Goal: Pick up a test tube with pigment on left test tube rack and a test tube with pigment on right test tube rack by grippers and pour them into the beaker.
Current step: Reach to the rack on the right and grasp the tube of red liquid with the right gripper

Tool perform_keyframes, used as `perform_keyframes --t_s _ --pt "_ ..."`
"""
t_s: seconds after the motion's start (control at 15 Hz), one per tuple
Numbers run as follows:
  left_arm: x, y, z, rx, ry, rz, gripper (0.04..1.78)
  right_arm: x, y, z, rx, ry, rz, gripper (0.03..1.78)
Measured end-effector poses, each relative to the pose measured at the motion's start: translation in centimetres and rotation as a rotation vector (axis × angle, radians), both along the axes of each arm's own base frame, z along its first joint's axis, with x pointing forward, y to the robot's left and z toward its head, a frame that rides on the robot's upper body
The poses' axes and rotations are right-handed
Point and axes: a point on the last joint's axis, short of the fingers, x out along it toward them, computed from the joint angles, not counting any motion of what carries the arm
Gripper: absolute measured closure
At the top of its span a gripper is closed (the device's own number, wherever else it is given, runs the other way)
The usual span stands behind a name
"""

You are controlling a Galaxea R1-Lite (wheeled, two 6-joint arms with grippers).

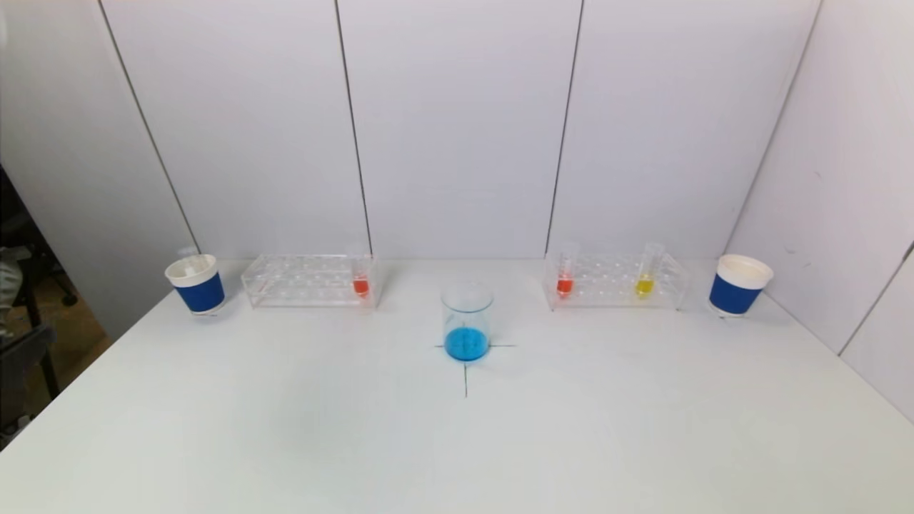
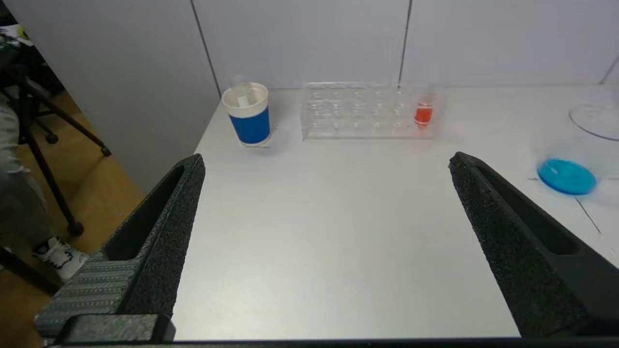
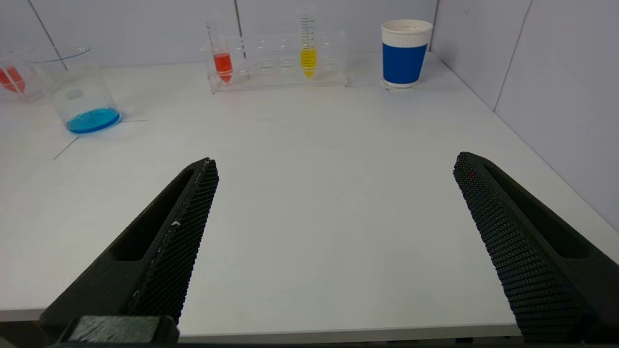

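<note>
Clear plastic racks [image 1: 308,280]; matt white table [image 1: 457,442].

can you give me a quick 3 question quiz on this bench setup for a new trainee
1. How many tubes with colored liquid stand in the right rack?
2. True or false: the beaker in the middle of the table holds blue liquid.
3. Multiple choice: the left gripper is
A. shut on a tube
B. open, holding nothing, short of the left rack
C. inside the left cup

Key
1. Two: a red tube and a yellow tube.
2. True.
3. B. The right gripper is open and holds nothing too.
</note>
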Motion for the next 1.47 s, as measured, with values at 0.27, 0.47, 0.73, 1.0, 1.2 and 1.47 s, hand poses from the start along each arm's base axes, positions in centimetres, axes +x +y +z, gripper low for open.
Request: perform_keyframes --t_s 0.27,0.47,0.73,1.0,1.2,1.47 --pt "-4.8 -0.4 -3.1 -0.008 0.034 -0.067 0.06 0.0 0.0 0.0 0.0 0.0 0.0 0.04" --pt "-7.3 -0.5 -5.6 -0.015 0.066 -0.095 0.06 0.0 0.0 0.0 0.0 0.0 0.0 0.04" --pt "-9.2 -0.5 -8.4 -0.019 0.042 -0.121 0.06 0.0 0.0 0.0 0.0 0.0 0.0 0.04" --pt "-9.8 -0.5 -11.5 -0.024 0.029 -0.121 0.06 0.0 0.0 0.0 0.0 0.0 0.0 0.04" --pt "-9.4 -0.4 -12.9 -0.037 0.033 -0.107 0.06 0.0 0.0 0.0 0.0 0.0 0.0 0.04" --pt "-7.9 -0.4 -14.9 -0.029 -0.041 -0.1 0.06 0.0 0.0 0.0 0.0 0.0 0.0 0.04"
